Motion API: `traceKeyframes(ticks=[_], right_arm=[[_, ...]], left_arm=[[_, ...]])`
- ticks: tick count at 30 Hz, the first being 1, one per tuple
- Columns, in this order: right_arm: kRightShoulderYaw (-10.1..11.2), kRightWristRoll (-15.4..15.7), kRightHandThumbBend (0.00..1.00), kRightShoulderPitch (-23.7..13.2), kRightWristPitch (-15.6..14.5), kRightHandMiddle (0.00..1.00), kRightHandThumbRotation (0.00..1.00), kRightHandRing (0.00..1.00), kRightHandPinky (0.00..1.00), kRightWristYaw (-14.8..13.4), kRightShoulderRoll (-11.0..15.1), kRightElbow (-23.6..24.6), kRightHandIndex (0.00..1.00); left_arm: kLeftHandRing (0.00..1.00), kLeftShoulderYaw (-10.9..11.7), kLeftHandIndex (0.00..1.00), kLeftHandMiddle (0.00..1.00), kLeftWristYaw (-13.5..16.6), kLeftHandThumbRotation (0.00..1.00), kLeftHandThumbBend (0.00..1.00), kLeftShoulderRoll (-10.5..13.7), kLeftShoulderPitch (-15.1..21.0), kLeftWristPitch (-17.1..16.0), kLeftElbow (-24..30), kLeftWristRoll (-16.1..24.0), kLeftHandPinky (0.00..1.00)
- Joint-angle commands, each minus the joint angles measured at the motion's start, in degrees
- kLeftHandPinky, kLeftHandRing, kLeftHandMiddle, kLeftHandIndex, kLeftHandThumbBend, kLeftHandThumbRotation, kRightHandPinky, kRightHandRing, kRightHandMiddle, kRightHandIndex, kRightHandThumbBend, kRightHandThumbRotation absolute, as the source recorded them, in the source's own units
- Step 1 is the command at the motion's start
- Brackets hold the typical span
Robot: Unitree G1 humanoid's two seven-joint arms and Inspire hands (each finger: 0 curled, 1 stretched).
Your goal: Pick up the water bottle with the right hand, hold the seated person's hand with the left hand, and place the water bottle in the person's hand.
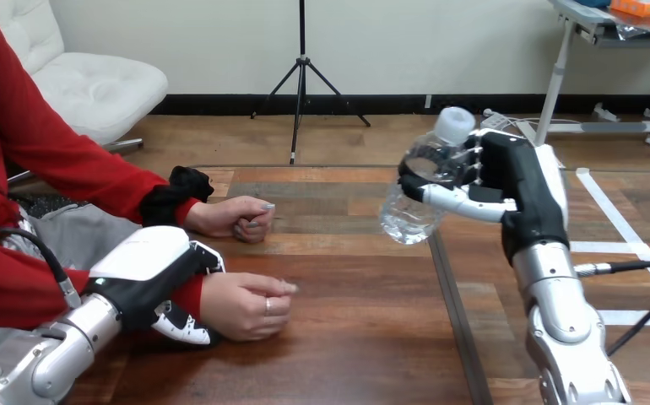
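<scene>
**Desk:** Where is the water bottle right now?

**Me:** In my right robot hand (507,181), lifted clear of the worktop (355,337) over its right half. The fingers and thumb are curled round the upper part of the water bottle (406,215), just below its white cap (455,124). The bottle leans, with the cap up and to the right and the base down and to the left.

**Desk:** And your other side?

**Me:** My left robot hand (148,274) sits low at the left, closed round the person's wrist (191,295), with its fingers curled under the red sleeve. The person's nearer hand (246,305) comes out just past it and rests on the worktop with loosely curled fingers.

**Desk:** I count 2 hands there.

**Me:** Yes. The person's farther hand (233,218) lies further back on the worktop, loosely closed, apart from the nearer one. The bottle hangs well apart from both, off to their right.
</scene>
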State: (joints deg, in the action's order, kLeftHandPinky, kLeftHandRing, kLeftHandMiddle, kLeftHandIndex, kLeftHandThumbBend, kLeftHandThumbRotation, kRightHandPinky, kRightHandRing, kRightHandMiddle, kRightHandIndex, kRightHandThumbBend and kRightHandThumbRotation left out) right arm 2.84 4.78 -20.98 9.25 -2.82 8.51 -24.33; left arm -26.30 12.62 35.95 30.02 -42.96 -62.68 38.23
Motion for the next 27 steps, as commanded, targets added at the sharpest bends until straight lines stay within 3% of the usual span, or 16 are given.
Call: traceKeyframes(ticks=[1,13,27], right_arm=[[0.0,-0.2,0.89,-6.7,3.7,0.38,0.0,0.32,0.27,-0.4,-0.5,0.6,0.41],[0.0,-0.9,0.89,-7.1,3.8,0.39,0.0,0.33,0.27,0.3,-0.8,0.6,0.42],[0.1,-0.3,0.88,-6.9,3.9,0.39,0.0,0.33,0.27,0.0,-0.6,0.6,0.42]], left_arm=[[0.36,0.1,0.47,0.45,-0.6,0.03,0.77,-3.9,0.3,-2.7,4.6,-1.5,0.3],[0.34,1.2,0.46,0.44,-2.0,0.02,0.77,-4.5,-0.6,-4.6,5.8,-3.4,0.26],[0.32,2.2,0.43,0.41,-3.3,0.0,0.75,-4.6,-1.3,-4.0,7.7,-3.5,0.25]])
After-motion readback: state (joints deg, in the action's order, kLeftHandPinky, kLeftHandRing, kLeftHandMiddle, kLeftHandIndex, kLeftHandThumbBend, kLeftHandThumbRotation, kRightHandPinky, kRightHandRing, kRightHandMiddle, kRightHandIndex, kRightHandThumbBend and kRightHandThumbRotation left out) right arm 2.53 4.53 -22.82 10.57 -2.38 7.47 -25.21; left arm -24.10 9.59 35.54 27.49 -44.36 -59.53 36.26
